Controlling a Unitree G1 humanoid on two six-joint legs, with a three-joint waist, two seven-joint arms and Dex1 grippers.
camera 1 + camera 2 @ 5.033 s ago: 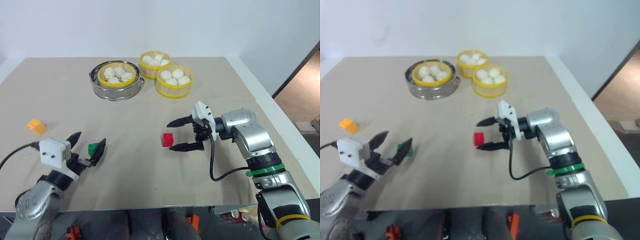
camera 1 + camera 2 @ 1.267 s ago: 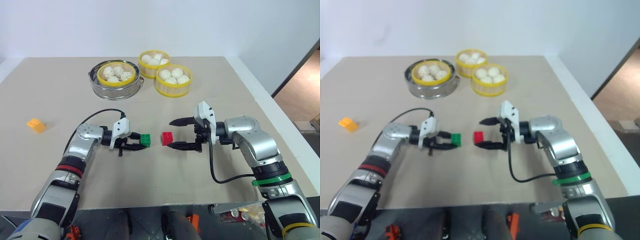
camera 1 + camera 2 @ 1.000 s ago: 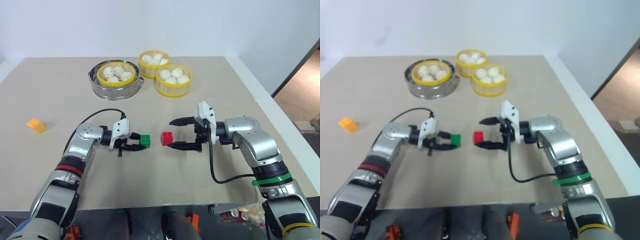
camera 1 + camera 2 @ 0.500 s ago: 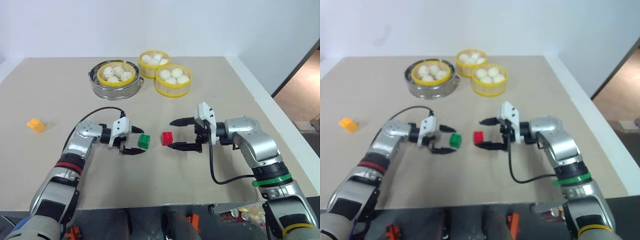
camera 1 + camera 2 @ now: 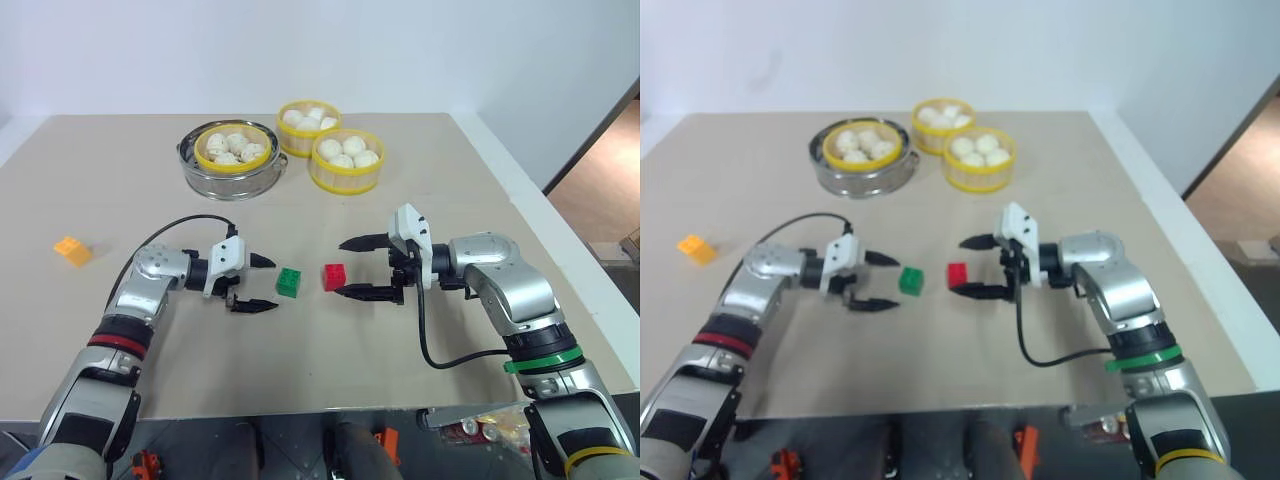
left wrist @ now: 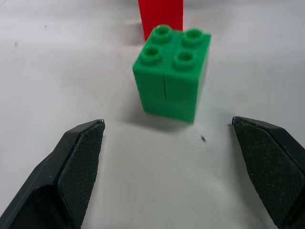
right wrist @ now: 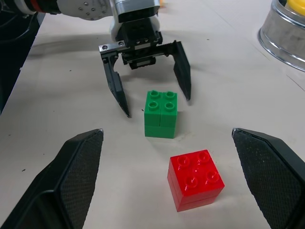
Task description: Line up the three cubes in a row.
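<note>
A green cube (image 5: 289,282) stands on the table just left of a red cube (image 5: 335,277), a small gap between them. An orange-yellow cube (image 5: 72,250) lies far off at the table's left. My left gripper (image 5: 261,283) is open, its fingertips a little left of the green cube and clear of it; the left wrist view shows the green cube (image 6: 172,74) past the fingertips with the red cube (image 6: 160,15) behind it. My right gripper (image 5: 347,268) is open just right of the red cube (image 7: 195,179), touching nothing.
A steel steamer pot (image 5: 233,180) with a yellow basket of white buns stands at the back. Two more yellow bun baskets (image 5: 347,162) sit to its right. The table's front edge runs close below both arms.
The left gripper opened, let go of the green cube and drew back to the left. The green cube now stands alone beside the red one. The right arm has kept still.
</note>
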